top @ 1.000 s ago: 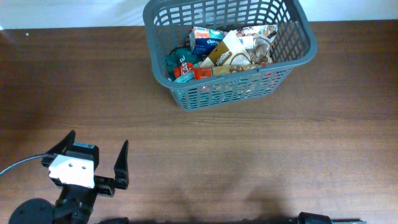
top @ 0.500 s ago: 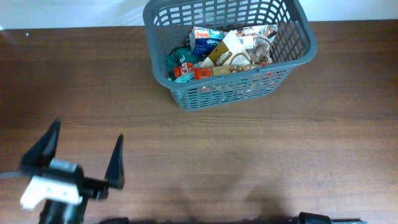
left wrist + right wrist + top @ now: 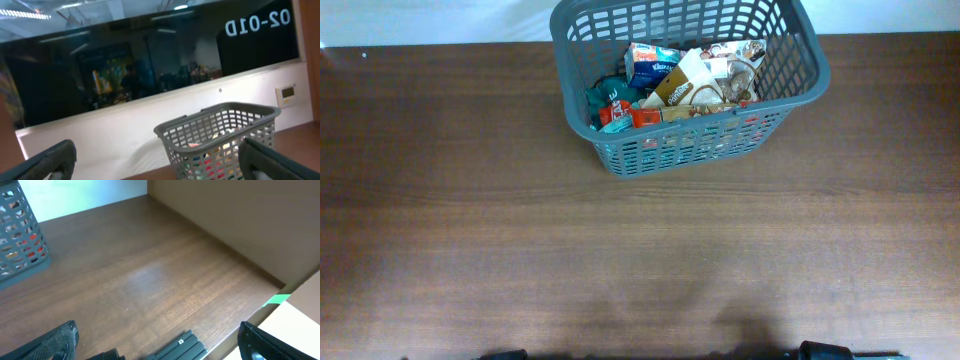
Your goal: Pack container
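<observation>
1. The left hand (image 3: 159, 162) is spread wide open. Its two dark fingers (image 3: 47, 159) show at the bottom corners of its own camera view, far apart, and they hold nothing
2. The right hand (image 3: 159, 342) is spread wide open too. Its dark fingertips (image 3: 52, 339) show at the bottom left and bottom right of its view, and nothing is held there
3. Below the right hand is the brown wooden table (image 3: 150, 275). A black bar (image 3: 181, 347) shows low down between the fingertips. A bit of green tape (image 3: 276, 299) is by the table's right edge
4. The container (image 3: 692, 150) is a big grey basket with slots in its sides and a thick rim. It stands upright on the table, at the far edge and a little to the right of the middle. It is well apart from both hands. The left camera sees it straight ahead, and the right camera sees just a corner of it at the far left
5. The container has many packets in it, piled close and touching. A blue and white packet (image 3: 650, 62) lies near the back, with a brown and white packet (image 3: 688, 82) just beside it. A red packet (image 3: 645, 117) lies by the front wall, and a teal packet (image 3: 605, 95) lies at the left
6. Behind the container is a white wall (image 3: 100, 135). Above that is a dark window (image 3: 125, 70) with white letters (image 3: 257, 22) that read backwards
</observation>
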Tool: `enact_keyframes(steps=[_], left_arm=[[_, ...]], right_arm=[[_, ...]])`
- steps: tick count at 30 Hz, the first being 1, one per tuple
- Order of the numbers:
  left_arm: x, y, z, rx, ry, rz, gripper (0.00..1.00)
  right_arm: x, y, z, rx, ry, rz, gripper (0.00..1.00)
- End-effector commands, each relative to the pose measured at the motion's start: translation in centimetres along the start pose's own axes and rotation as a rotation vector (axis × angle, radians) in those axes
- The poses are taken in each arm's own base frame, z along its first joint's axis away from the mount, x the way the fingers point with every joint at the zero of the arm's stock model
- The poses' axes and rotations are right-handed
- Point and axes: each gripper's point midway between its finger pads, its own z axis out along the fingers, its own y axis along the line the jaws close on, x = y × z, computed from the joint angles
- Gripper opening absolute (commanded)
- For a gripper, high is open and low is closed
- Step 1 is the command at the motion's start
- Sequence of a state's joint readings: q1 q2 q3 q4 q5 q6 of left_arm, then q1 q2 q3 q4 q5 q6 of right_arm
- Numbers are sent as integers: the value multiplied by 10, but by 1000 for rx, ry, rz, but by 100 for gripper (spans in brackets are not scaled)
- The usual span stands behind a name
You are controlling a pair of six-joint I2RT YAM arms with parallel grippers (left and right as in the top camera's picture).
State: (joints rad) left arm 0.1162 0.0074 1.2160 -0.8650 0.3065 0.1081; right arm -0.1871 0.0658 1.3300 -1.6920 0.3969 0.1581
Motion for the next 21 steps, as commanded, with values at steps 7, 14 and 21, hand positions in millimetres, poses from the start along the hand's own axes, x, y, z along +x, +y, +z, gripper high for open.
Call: enact_keyframes(steps=[7, 14, 21], left_arm=[[0, -4, 15, 5, -27, 7, 99], [13, 8, 64, 18, -154, -10, 99], [88, 16, 105, 39, -98, -54, 99]], right_arm=[[2, 0, -1, -8, 0, 7, 99], [2, 0, -1, -8, 0, 7, 99], [2, 0, -1, -8, 0, 7, 99]])
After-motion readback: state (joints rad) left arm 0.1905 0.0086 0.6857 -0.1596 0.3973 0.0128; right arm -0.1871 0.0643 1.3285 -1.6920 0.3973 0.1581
